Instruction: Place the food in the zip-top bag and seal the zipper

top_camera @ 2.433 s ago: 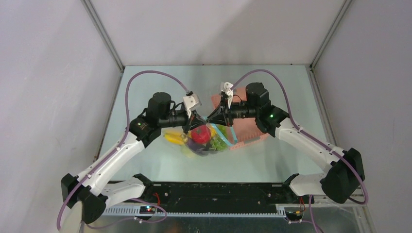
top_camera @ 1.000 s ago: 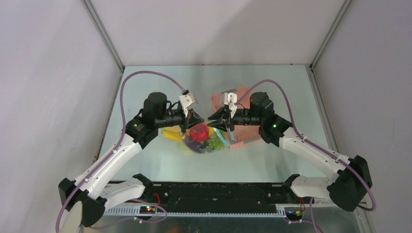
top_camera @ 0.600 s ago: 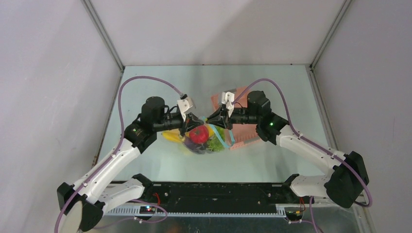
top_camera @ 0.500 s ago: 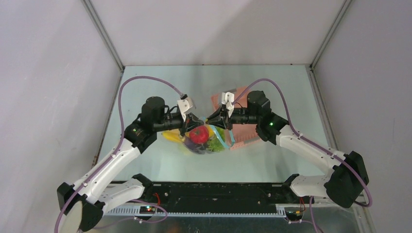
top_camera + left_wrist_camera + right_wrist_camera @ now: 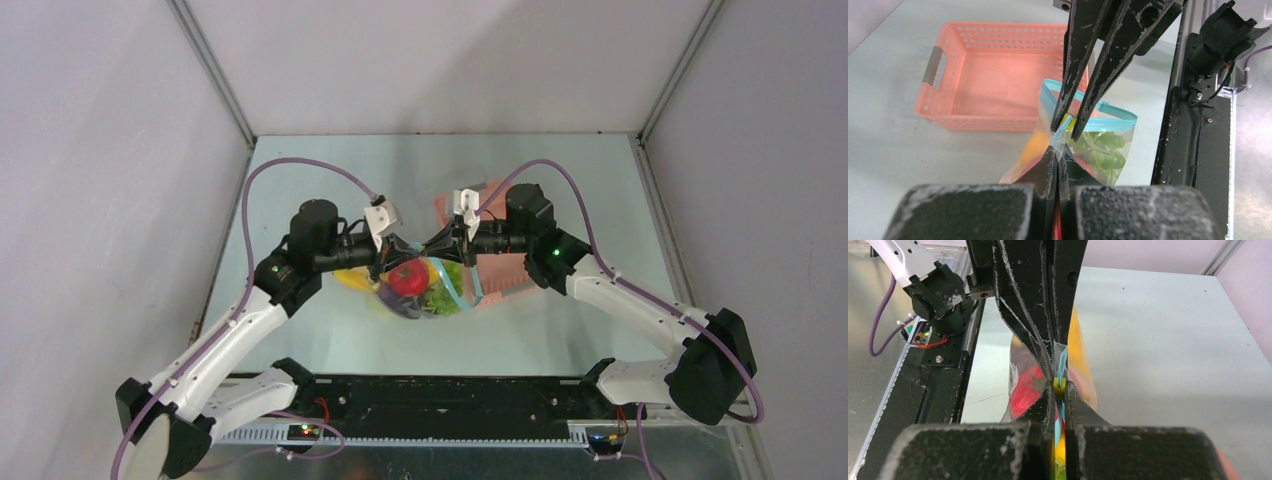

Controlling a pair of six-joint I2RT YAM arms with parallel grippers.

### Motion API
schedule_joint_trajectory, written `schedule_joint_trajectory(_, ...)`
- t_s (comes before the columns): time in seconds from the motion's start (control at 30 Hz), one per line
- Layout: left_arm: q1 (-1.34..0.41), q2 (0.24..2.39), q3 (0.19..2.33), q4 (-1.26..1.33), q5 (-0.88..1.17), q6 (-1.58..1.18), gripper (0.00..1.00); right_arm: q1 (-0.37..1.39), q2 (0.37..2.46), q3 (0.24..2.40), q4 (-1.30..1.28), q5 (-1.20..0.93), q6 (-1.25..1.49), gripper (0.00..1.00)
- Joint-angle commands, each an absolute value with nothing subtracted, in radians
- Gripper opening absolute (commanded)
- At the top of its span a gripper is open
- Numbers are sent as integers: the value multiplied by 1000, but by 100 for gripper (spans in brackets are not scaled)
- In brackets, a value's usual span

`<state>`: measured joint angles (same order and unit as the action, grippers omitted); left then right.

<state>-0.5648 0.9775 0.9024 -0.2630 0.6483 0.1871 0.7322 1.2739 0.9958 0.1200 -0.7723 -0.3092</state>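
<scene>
Bag sits mid-table just left of the basket, held up by its top edge; I cannot tell whether its bottom rests on the table. Food is inside: red fruit, leafy greens, a yellow piece. Nothing loose shows outside the bag. Zipper runs along the top. From the left wrist its 2 blue lips gape apart beyond the pinch, so I judge the mouth unsealed there. My left pincer is closed on the zipper's near end, tips nearly touching my right pincer, which is clamped on the same strip just beside it. The 2 arms face each other tip to tip. Step in hand, as I read it: loading done, sealing at its start. Next move calls for the left to anchor its end firmly while the right runs along the strip away from it, squeezing steadily. Floppy film may slip or bunch.
</scene>
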Motion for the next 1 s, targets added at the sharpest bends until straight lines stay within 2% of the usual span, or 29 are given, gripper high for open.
schedule_joint_trajectory(0.0,-569,899,899,-130,624,166,0,724,1286,1036,52,-753,-333,0)
schedule_joint_trajectory(0.13,-568,903,896,-113,532,128,0,702,1290,1037,-9,-762,-315,0)
schedule_joint_trajectory(0.97,-559,877,873,-58,500,85,0,692,1289,1037,-251,-715,-307,2)
